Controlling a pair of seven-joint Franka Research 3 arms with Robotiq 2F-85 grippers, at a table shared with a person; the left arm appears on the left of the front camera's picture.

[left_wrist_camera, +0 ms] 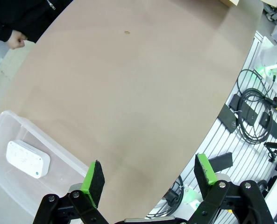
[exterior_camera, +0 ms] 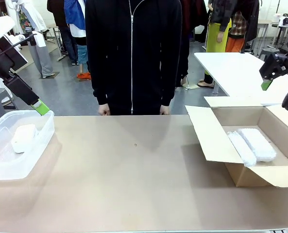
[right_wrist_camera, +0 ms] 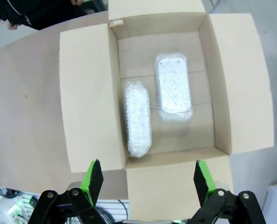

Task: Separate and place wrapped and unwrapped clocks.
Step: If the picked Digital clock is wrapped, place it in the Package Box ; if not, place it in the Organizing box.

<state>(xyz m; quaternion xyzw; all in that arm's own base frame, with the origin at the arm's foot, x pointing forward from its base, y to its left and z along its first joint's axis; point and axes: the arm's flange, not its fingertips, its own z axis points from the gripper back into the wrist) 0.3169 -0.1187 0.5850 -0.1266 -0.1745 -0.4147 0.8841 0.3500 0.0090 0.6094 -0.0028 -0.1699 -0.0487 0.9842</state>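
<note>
You have both grippers up off the table and both spread wide with nothing between the pads. Your left gripper (left_wrist_camera: 148,179) hangs above the near-left corner, its green pads (left_wrist_camera: 92,176) over the edge of the clear plastic bin (exterior_camera: 45,130); the unwrapped clock (exterior_camera: 24,138) lies flat inside that bin toward its far end, with bare floor around it on the near side. In the left wrist view the clock (left_wrist_camera: 28,159) sits apart from the bin walls and the table edge curves past just beside the fingers. Your right gripper (right_wrist_camera: 148,179) hovers above the cardboard box (right_wrist_camera: 223,88) at the right end of the table, all four flaps folded outward. The two wrapped clocks lie on the box floor side by side and near each other, long sides roughly parallel: one bundle (right_wrist_camera: 138,118) close to the left wall in the right wrist view, the other (right_wrist_camera: 174,87) nearer the middle and farther from the gripper, leaving an open strip of box floor along the right wall. In the front view the same pair (exterior_camera: 250,144) rests in the box just behind its left wall. Between bin and box the brown tabletop (exterior_camera: 134,174) is open. A person in a black zip jacket (exterior_camera: 132,48) stands at the far edge, hands (exterior_camera: 104,110) at the table's rim.
</note>
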